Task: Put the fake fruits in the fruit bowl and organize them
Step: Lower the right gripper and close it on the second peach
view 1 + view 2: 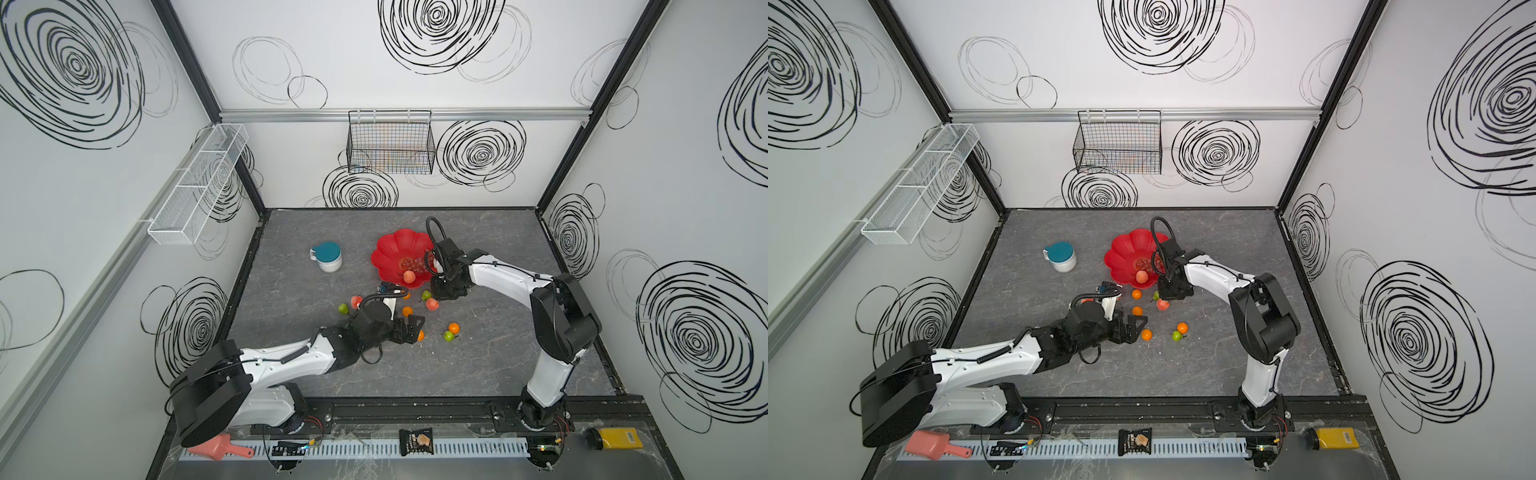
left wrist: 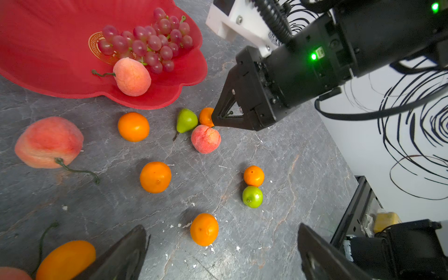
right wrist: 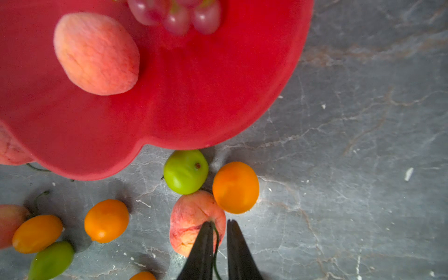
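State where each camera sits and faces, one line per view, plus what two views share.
Top views: high over the front edge, looking down on the table; both arms show whole.
Left wrist: low over the table, facing the bowl; the left gripper's open jaws and the right gripper show.
Right wrist: looking down beside the bowl's rim; its nearly closed jaws straddle a peach's stem.
Shared: both wrist views show that peach.

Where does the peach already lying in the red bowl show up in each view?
In a top view: peach at the fruit bowl's near edge.
In a top view: the same spot.
Left wrist: inside the bowl, stem showing.
Right wrist: inside the bowl, close up.
Shared landmark: the grape bunch right beside it.
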`<action>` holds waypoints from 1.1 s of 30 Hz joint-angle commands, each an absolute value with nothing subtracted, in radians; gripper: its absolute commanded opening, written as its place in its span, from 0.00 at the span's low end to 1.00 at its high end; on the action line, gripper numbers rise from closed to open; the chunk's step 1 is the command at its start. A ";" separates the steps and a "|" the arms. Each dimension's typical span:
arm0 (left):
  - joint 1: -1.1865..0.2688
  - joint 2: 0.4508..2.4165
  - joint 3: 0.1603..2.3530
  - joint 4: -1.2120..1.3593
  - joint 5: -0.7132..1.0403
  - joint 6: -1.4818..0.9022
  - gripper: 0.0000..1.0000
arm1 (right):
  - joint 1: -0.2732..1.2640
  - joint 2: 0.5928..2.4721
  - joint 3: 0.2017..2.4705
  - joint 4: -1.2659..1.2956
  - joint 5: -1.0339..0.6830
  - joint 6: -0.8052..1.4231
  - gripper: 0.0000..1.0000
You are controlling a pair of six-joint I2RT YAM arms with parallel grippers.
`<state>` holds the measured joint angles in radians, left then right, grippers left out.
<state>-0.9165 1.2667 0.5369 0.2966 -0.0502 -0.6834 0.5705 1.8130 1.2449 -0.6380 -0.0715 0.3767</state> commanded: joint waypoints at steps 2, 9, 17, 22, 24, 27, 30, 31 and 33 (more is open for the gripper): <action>-0.919 1.272 0.548 0.358 -0.060 -0.701 1.00 | 0.565 1.802 1.236 -0.635 -0.068 0.374 0.14; -0.919 1.276 0.545 0.367 -0.054 -0.706 1.00 | 0.566 1.792 1.233 -0.641 -0.068 0.374 0.09; -0.920 1.244 0.533 0.367 -0.072 -0.713 1.00 | 0.566 1.749 1.227 -0.659 -0.071 0.379 0.05; -0.918 1.187 0.526 0.338 -0.101 -0.706 1.00 | 0.574 1.681 1.217 -0.670 -0.070 0.382 0.04; -0.908 1.164 0.526 0.322 -0.113 -0.697 0.99 | 0.577 1.651 1.216 -0.665 -0.082 0.383 0.04; -0.877 1.142 0.527 0.300 -0.112 -0.683 0.99 | 0.584 1.622 1.228 -0.662 -0.086 0.388 0.04; -0.829 1.135 0.532 0.282 -0.088 -0.671 0.99 | 0.585 1.613 1.256 -0.661 -0.081 0.390 0.03; -0.812 1.133 0.534 0.278 -0.077 -0.668 1.00 | 0.585 1.614 1.266 -0.659 -0.078 0.392 0.03; -0.783 1.132 0.538 0.270 -0.059 -0.660 1.00 | 0.584 1.629 1.292 -0.660 -0.072 0.391 0.03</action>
